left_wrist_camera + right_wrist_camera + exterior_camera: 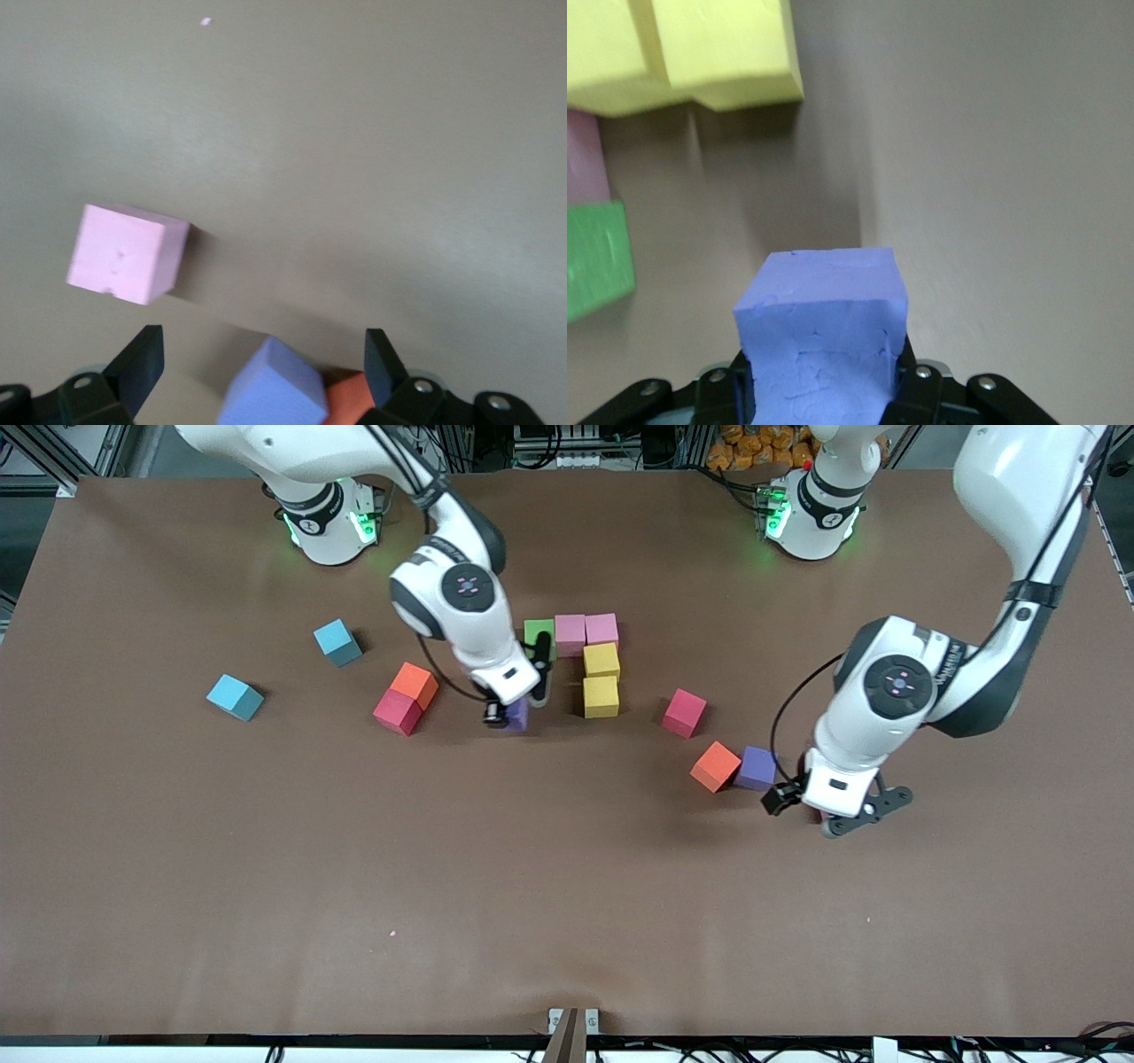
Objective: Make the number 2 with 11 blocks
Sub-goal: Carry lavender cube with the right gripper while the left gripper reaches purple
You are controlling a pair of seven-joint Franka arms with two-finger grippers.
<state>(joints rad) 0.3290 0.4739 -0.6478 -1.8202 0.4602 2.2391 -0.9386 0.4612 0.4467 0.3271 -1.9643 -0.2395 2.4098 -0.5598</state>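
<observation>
Right pincer (516, 710) is clamped on a purple cube (822, 341), low over the counter (567, 903) just beside the lower yellow cube (601, 696), toward the right arm's end of it.

The partly built number 2 sits mid-counter: green cube (537, 636), pink cube (570, 633) and a second pink cube (601, 628) touch in a row. Upper yellow cube (601, 660) sits under that last pink one, nearer the front camera, with the lower yellow cube touching it and nearer still. Right wrist view shows both yellow cubes (682, 53), a pink edge (585, 159) and the green cube (598, 258) past the held purple one.

Loose pieces: an orange cube (415, 684) touching a red cube (398, 711), toward the right arm's end. Another red cube (685, 713) sits alone toward the left arm's end. Second orange cube (715, 766) touches the second purple cube (757, 768).

Left pincer (828, 808) is spread wide, empty, well above the counter near that purple cube. Its wrist view shows the purple cube (275, 390) between the fingers (142, 363), with orange (347, 400) beside it and a pale pinkish cube (124, 254) lying apart.

Two light-blue cubes (337, 642) (236, 696) lie well apart toward the right arm's end.
</observation>
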